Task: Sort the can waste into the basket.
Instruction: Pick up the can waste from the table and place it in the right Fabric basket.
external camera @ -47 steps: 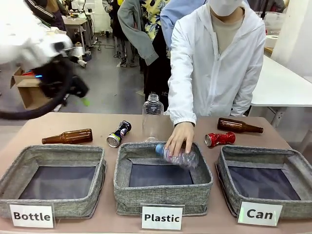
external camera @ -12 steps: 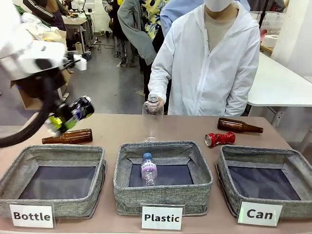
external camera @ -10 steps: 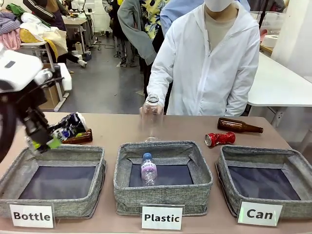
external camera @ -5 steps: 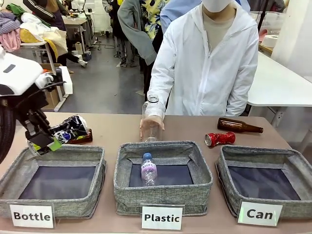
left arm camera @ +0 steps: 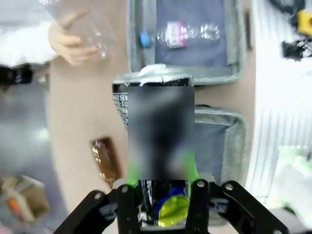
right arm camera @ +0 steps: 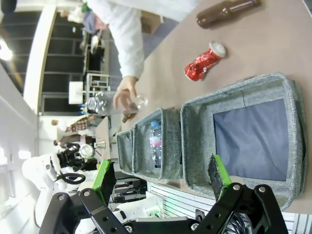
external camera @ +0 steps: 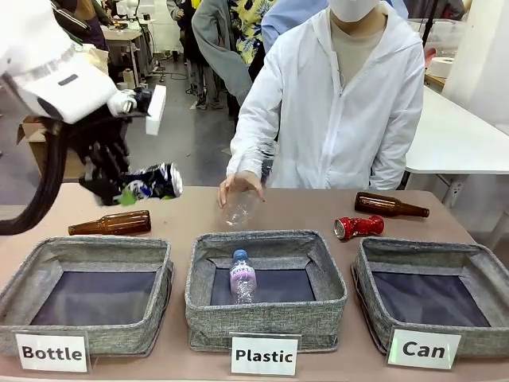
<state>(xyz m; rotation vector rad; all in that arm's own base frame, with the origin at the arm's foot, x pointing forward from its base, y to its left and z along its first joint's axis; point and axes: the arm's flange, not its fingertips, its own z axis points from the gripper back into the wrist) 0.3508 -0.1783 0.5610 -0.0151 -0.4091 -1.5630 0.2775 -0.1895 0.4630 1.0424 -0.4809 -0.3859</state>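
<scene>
My left gripper (external camera: 121,189) is shut on the black-and-blue can (external camera: 153,182), holding it in the air above the table's left part, over a brown bottle (external camera: 110,223). In the left wrist view the can (left arm camera: 120,105) stands out between the green pads of that gripper (left arm camera: 161,170). The red can (external camera: 358,227) lies on the table behind the basket signed "Can" (external camera: 421,245), which holds nothing. My right gripper (right arm camera: 162,178) is open in the air on the near side of this basket (right arm camera: 234,85), with the red can (right arm camera: 204,62) farther off.
The "Plastic" basket (external camera: 266,326) in the middle holds a clear bottle (external camera: 242,277). The "Bottle" basket (external camera: 87,251) is at the left. A person's hand holds another clear plastic bottle (external camera: 238,205) above the table. A second brown bottle (external camera: 390,206) lies at the far right.
My left gripper has risen and swung right with the can, away from the "Bottle" basket's far rim. The person has lifted and tilted the clear bottle off the table.
</scene>
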